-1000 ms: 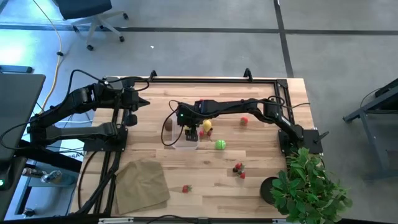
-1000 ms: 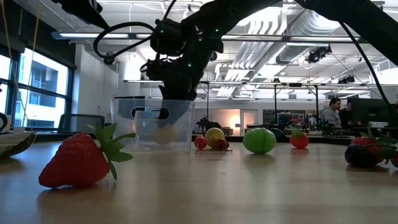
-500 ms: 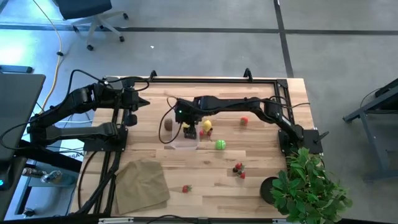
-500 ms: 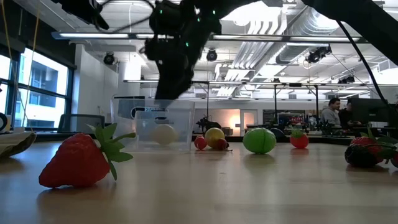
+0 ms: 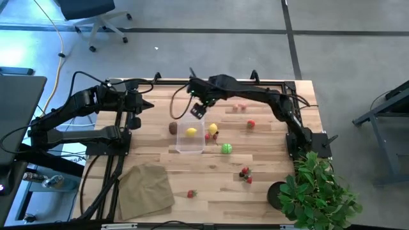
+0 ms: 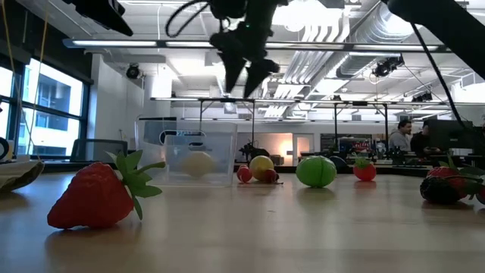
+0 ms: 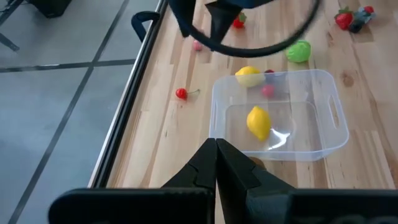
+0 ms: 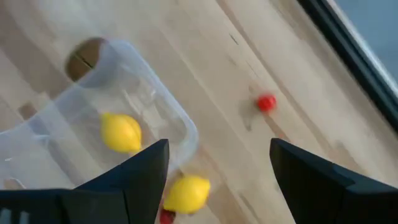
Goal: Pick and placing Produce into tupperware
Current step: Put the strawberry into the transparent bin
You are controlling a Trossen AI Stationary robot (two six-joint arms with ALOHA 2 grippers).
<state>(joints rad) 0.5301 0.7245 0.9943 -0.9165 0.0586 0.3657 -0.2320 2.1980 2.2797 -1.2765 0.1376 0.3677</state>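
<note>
The clear tupperware [image 5: 190,138] stands near the table's middle with one yellow lemon [image 5: 191,132] lying on its floor. A second lemon [image 5: 213,129] and small red berries lie just right of it. The brown kiwi [image 5: 172,128] sits at its left and the green ball [image 5: 227,148] at its near right. My right gripper [image 5: 198,110] hangs open and empty above the tub's far side, well clear of it in the low view [image 6: 244,76]. In its wrist view [image 8: 217,180] the fingers frame the tub's corner. My left gripper [image 5: 144,105] waits shut at the far left.
A red cherry [image 8: 267,102] and berries [image 5: 250,124] lie toward the far right. A strawberry [image 5: 192,193] and dark berries [image 5: 245,172] lie near the front edge. A tan cloth [image 5: 146,188] covers the near left corner, and a potted plant [image 5: 316,191] stands at the near right.
My right gripper has risen out of the tupperware and drawn back toward the table's far edge, ending high above the tub. The lemon stays lying on the tub's floor. The tub itself has not moved.
</note>
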